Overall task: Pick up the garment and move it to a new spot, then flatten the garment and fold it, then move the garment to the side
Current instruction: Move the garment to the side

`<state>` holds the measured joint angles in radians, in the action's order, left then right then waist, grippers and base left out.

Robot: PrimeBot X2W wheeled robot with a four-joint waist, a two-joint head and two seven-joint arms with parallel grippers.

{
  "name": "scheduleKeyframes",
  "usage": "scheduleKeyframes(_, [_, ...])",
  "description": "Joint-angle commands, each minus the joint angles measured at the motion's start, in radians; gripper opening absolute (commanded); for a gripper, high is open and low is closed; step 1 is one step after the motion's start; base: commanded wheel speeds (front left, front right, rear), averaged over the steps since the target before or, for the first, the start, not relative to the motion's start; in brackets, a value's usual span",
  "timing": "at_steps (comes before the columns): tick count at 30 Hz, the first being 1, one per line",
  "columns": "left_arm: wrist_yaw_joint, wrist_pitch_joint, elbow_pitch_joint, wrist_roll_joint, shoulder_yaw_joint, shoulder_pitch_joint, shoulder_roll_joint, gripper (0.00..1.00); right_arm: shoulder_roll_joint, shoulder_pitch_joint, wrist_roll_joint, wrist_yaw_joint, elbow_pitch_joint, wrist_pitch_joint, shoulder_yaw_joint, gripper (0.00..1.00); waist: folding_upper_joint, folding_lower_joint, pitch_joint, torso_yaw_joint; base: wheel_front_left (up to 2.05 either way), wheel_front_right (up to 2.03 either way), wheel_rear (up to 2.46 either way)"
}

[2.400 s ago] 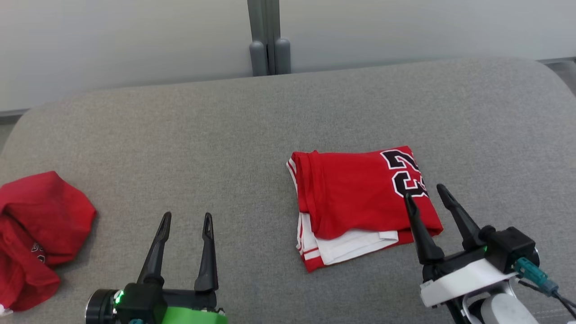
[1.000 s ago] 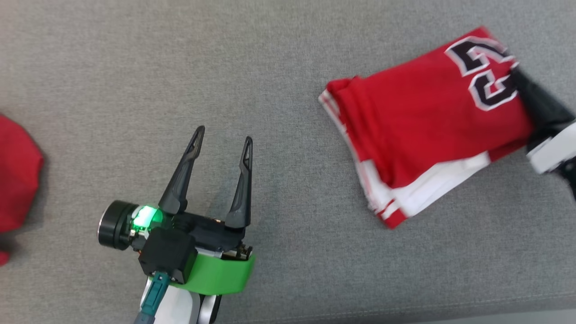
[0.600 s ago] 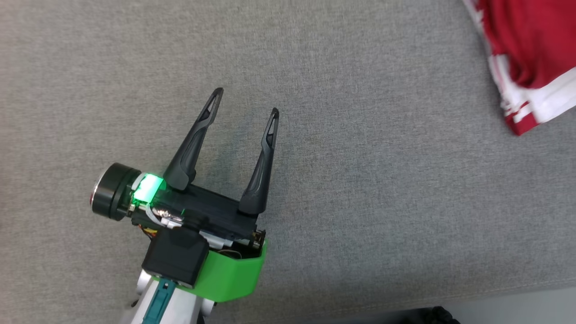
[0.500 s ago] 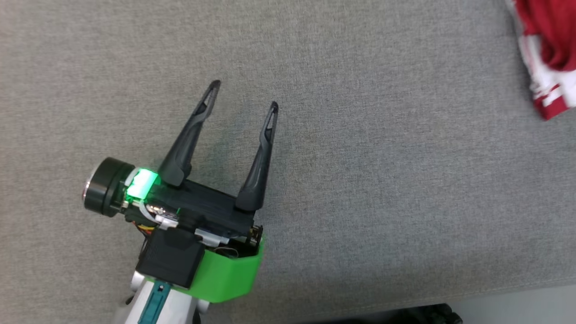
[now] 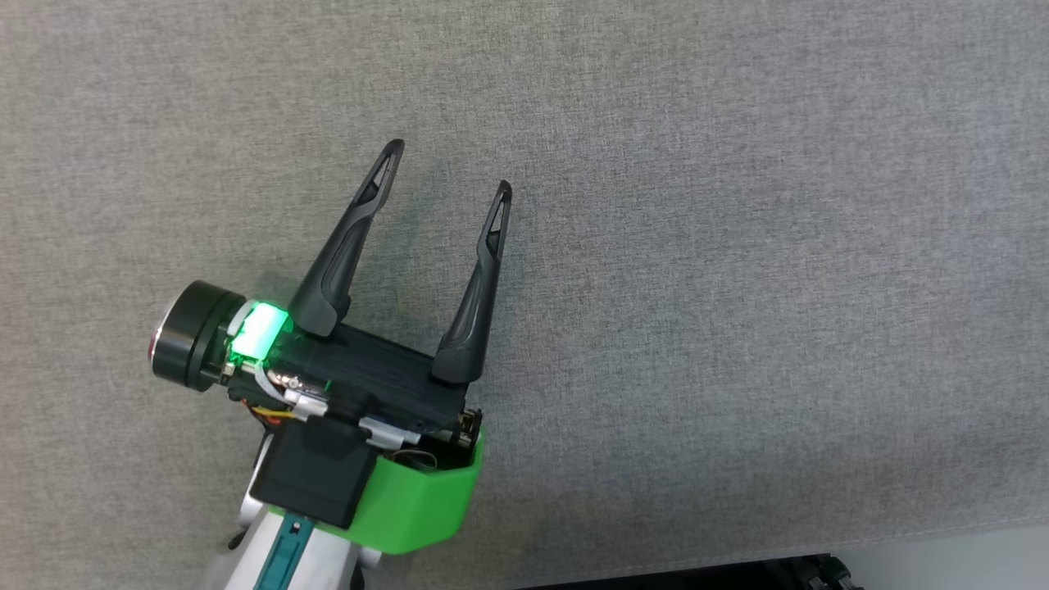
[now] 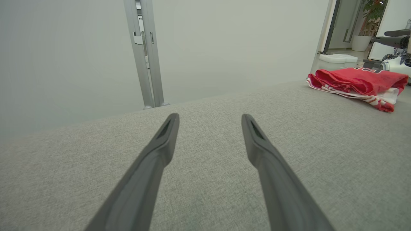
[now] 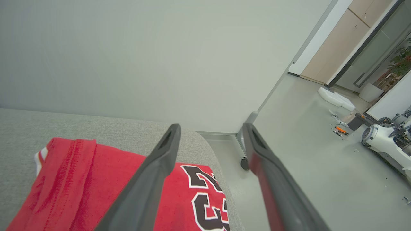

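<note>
The garment is a folded red jersey with white trim and a black number, lying near the right end of the grey sofa seat. The right wrist view has the garment just below and in front of my right gripper, which is open and holds nothing, its fingers above the cloth. My left gripper hovers open and empty over bare seat fabric, well to the left of the garment. In the left wrist view the left gripper points across the seat toward the wall.
A pale wall with a grey metal post stands behind the seat. The seat's front edge runs along the bottom of the head view. Beyond its right end lie open floor, another robot and white foam blocks.
The head camera has swung left and down, so the garment has left its picture. My right gripper, shut on the garment's edge a second ago, has let go and now stands open.
</note>
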<state>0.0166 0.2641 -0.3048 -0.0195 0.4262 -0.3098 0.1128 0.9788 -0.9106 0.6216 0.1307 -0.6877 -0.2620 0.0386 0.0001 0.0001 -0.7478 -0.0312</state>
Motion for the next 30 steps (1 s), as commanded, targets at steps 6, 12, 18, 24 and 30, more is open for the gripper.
scheduleKeyframes(6, [0.027, 0.000, 0.033, 0.033, -0.011, 0.017, -0.011, 1.00, -0.187, 0.107, -0.154, 0.000, 0.142, -0.003, -0.027, 1.00, -0.0001, -0.0001, 0.119, 0.017, 0.00, 0.00, 0.00])
scheduleKeyframes(12, [0.044, 0.000, 0.115, 0.091, -0.057, 0.083, -0.024, 1.00, -0.396, 0.250, -0.216, 0.000, 0.238, -0.003, 0.028, 1.00, -0.0001, -0.0001, 0.278, 0.016, 0.00, 0.00, 0.00])
scheduleKeyframes(18, [0.044, 0.000, 0.202, 0.152, -0.124, 0.169, -0.043, 1.00, -0.563, 0.404, -0.262, 0.000, 0.339, -0.003, 0.062, 1.00, -0.0001, -0.0001, 0.423, 0.015, 0.00, 0.00, 0.00])
scheduleKeyframes(24, [0.025, 0.000, 0.261, 0.180, -0.190, 0.247, -0.054, 1.00, -0.714, 0.588, -0.326, 0.000, 0.476, -0.003, 0.045, 1.00, -0.0001, -0.0001, 0.550, 0.015, 0.00, 0.00, 0.00])
scheduleKeyframes(30, [0.013, 0.000, 0.280, 0.170, -0.243, 0.314, -0.060, 1.00, -0.821, 0.757, -0.371, 0.000, 0.579, -0.003, 0.040, 1.00, -0.0001, -0.0001, 0.636, 0.004, 0.00, 0.00, 0.00])
